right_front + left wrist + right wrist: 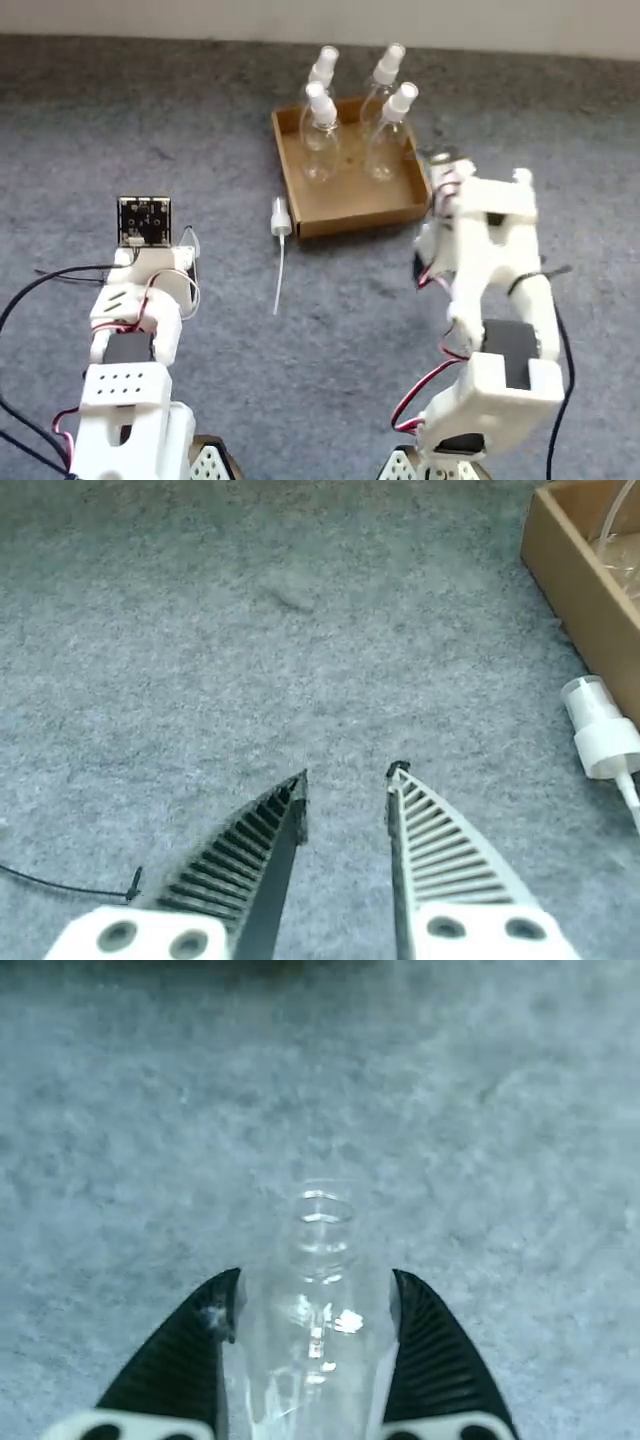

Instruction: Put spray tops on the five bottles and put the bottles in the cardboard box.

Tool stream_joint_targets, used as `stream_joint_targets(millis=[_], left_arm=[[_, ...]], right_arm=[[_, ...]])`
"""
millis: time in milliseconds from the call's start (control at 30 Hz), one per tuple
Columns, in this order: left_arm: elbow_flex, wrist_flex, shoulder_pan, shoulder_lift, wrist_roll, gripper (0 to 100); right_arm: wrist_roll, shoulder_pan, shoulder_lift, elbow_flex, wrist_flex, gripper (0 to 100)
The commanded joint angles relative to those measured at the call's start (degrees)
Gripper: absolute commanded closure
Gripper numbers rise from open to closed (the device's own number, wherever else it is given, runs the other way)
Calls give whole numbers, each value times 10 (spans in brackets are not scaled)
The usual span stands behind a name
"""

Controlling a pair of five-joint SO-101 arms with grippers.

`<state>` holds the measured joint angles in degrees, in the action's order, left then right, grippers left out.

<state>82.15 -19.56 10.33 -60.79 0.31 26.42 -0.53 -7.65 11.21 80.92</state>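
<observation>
Far left: left gripper over grey carpet, jaws a narrow gap apart with nothing between them. Next over, loose spray top lies on the carpet just beside the cardboard box, close to its left wall, with the dip tube trailing toward the arms. Four capped bottles stand upright in the box. Right gripper, near the box's near-right corner, is clamped on the fifth bottle: clear, neck open, no top on.
</observation>
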Motion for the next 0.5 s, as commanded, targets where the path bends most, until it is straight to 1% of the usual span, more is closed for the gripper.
stream_joint_targets(millis=[0,100,367,467], left_arm=[[13,11,22,-4,5,871],[20,12,43,-4,5,871],[2,12,125,-5,4,871],[-23,5,131,-2,4,871]], right_arm=[[-11,-31,31,13,-17,995],[-14,-33,31,14,-12,995],[-15,-33,32,13,-8,995],[-11,-31,32,13,8,995]])
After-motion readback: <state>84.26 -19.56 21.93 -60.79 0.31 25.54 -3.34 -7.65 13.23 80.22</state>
